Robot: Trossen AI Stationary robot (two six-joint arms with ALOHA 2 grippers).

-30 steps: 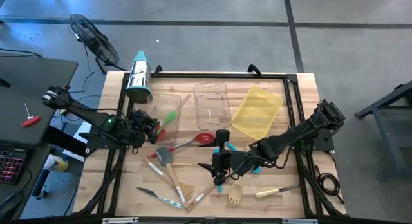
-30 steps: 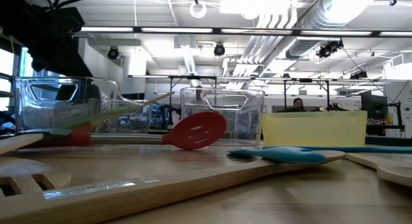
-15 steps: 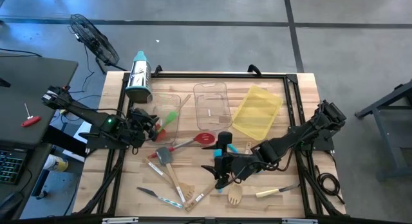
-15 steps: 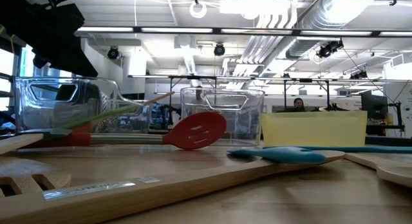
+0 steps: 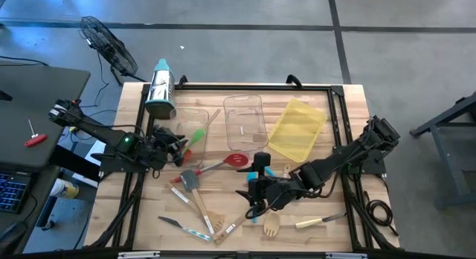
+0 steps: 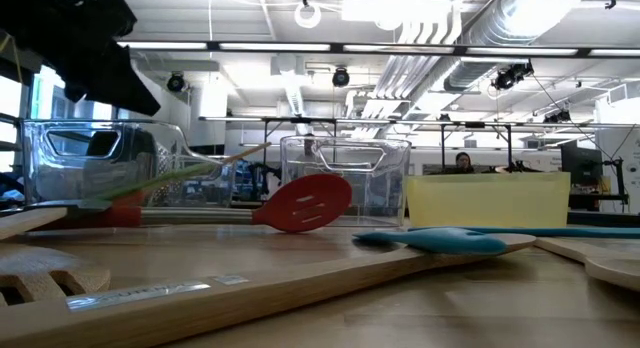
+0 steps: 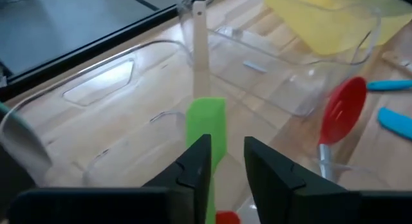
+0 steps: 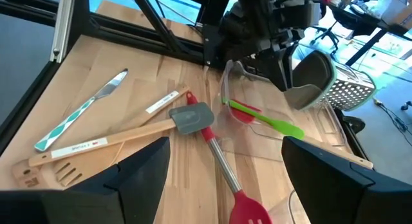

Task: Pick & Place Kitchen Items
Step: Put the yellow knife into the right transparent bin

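Note:
My left gripper hovers at the near end of the left clear bin, its fingers a narrow gap apart. Below it a green spatula lies in that bin, its wooden handle leaning on the far rim. My right gripper is wide open and empty over the middle of the table. It stands beside a teal spatula and a red slotted spoon. A grey spatula with a wooden handle, a wooden fork and a small knife lie on the table ahead of it.
A second clear bin and a yellow bin stand at the far middle. A steel cylinder with a teal cap lies at the far left. More wooden utensils and knives lie along the near edge. A black frame rail borders the table.
My right gripper has moved a little toward the table's near edge, still wide open, and more of the teal spatula shows behind it. My left gripper has shifted only slightly by the bin. The utensils lie as before.

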